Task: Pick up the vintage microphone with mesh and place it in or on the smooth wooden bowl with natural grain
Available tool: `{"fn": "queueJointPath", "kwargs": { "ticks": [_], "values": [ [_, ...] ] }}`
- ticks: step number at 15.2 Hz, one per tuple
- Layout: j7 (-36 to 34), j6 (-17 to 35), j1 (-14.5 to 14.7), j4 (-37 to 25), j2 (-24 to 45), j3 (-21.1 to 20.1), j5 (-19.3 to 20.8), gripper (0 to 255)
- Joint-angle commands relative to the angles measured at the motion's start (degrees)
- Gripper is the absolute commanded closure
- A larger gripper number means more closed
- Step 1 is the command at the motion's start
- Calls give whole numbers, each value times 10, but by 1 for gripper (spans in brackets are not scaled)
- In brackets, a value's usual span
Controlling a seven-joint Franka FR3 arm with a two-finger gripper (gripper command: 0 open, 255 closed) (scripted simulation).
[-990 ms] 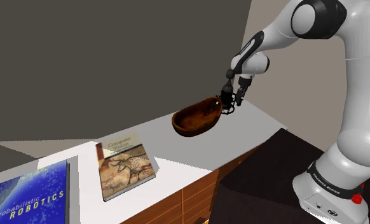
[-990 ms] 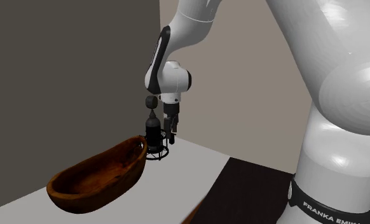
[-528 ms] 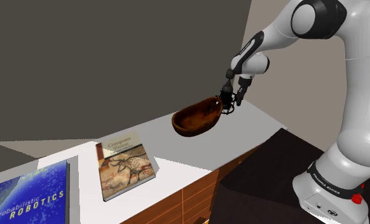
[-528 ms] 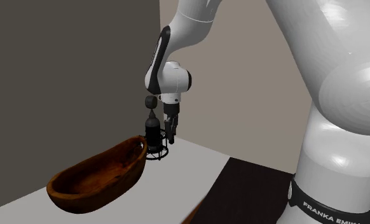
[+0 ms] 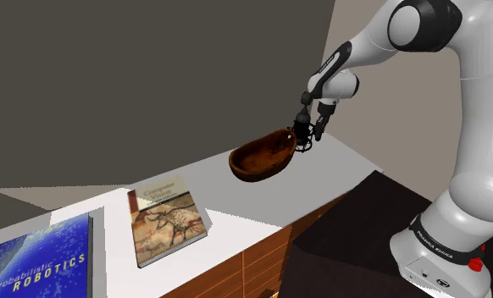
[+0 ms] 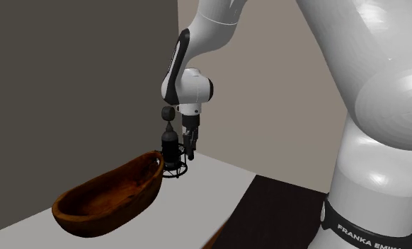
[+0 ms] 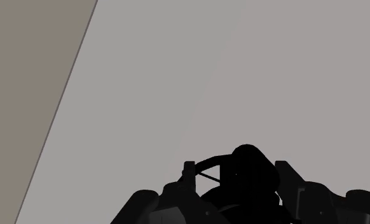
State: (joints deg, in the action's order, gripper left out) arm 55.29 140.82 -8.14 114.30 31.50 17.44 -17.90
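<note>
Fixed-base Franka arm (image 5: 423, 51) at work on a white tabletop (image 6: 212, 185).

**Position.** One dark vintage microphone (image 6: 170, 147) stands upright just beside the narrow end of one brown wooden bowl (image 6: 109, 201), outside the rim. Its ring-shaped base appears to be at tabletop level, though contact with the surface cannot be confirmed. The single black tool (image 6: 190, 154) hangs vertically, close beside the microphone on the side away from the bowl. In the wrist view the microphone's rounded head is a silhouette directly ahead of the tool. Whether the tool is clenched on the microphone or released cannot be told from these views.

**Handling.** The microphone is judged to be rigid, small and light. It is probably top-heavy on its narrow stem, and so apt to tip if nudged. The rounded mesh head offers a poor, slippery purchase and could dent. The straight body below the head is the better place to take hold. The bowl is long and shallow, so the microphone will probably come to rest lying down.

**Count.** One microphone, one bowl, one arm, one tool. Two books lie flat, well apart from the bowl: a cave-painting book (image 5: 167, 218) and a blue "Probabilistic Robotics" book (image 5: 37, 262).
</note>
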Motion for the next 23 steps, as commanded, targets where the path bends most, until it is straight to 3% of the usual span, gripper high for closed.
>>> {"fn": "queueJointPath", "kwargs": {
  "ticks": [1, 23],
  "values": [
    [-2, -5, 2, 1, -6, 2, 3, 255],
    [-47, -131, 29, -11, -127, 40, 67, 255]
  ]
}}
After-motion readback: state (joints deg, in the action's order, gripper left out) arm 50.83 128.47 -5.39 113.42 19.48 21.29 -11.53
